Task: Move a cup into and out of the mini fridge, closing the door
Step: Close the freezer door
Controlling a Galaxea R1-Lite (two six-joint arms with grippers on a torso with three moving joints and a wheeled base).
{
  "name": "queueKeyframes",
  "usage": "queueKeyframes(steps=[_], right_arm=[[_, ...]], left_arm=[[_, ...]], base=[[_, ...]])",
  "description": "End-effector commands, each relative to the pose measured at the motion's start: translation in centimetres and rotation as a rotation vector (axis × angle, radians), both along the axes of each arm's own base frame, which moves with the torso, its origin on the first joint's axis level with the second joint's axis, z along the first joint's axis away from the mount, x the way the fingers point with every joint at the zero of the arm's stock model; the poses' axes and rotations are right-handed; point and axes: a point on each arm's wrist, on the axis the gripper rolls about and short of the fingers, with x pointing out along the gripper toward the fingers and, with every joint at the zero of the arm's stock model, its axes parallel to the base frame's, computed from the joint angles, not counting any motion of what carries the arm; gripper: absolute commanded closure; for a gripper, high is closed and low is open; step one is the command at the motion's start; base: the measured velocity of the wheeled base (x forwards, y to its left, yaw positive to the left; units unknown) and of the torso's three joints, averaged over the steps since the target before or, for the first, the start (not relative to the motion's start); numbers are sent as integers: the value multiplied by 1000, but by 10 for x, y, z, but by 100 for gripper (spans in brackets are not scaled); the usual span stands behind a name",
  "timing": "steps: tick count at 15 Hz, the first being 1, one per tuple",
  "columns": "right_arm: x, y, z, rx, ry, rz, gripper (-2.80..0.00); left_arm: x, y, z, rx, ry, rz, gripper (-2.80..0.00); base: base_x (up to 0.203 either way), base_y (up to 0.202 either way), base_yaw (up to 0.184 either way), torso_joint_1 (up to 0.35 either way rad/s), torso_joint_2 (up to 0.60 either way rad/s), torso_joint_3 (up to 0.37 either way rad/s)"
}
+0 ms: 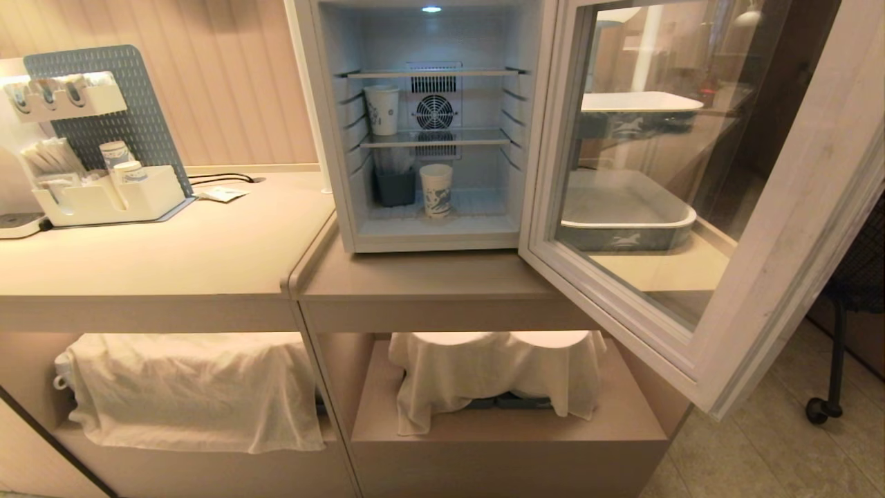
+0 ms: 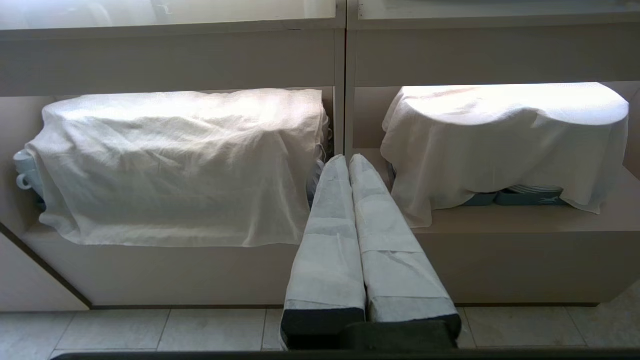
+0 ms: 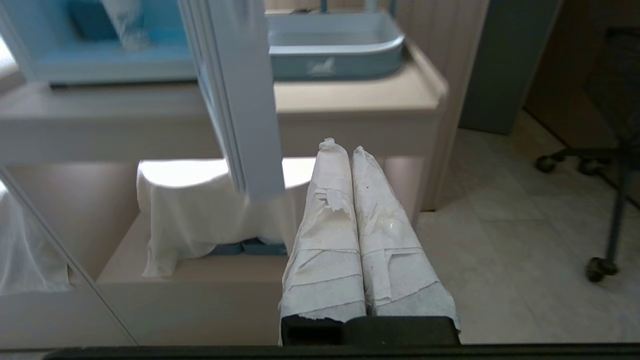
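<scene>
The mini fridge (image 1: pixel 429 238) stands on the counter with its inside lit. Its door (image 1: pixel 795 228) is swung wide open to the right, and its edge (image 3: pixel 245 100) also shows in the right wrist view. One white cup with a blue print (image 1: pixel 436 190) stands on the fridge floor. A second like it (image 1: pixel 382 109) is on the middle shelf at the left. My left gripper (image 2: pixel 348 159) is shut and empty, low in front of the counter's lower shelves. My right gripper (image 3: pixel 340 147) is also shut and empty, below the open door's corner. Neither arm shows in the head view.
A dark holder (image 1: pixel 395 187) sits beside the lower cup. A white organizer (image 1: pixel 110 197) with stacked cups is at the counter's left. A grey-blue tray (image 1: pixel 626 221) lies behind the door. White cloths (image 1: pixel 193 387) (image 1: pixel 494 377) cover the lower shelves. A wheeled chair (image 1: pixel 830 408) is at right.
</scene>
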Motion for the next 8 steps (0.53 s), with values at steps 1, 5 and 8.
queueKeyframes(steps=[1, 5, 8], right_arm=[[41, -1, 76, 1, 145, -37, 0], [141, -5, 147, 6, 307, -237, 0], [223, -12, 143, -13, 415, -451, 0]], left_arm=[[0, 0, 0, 0, 0, 0, 0], [0, 0, 0, 0, -1, 0, 0], [0, 0, 0, 1, 1, 0, 0]], base=[[0, 0, 0, 0, 0, 0], [0, 0, 0, 0, 0, 0], [0, 0, 0, 0, 0, 0]])
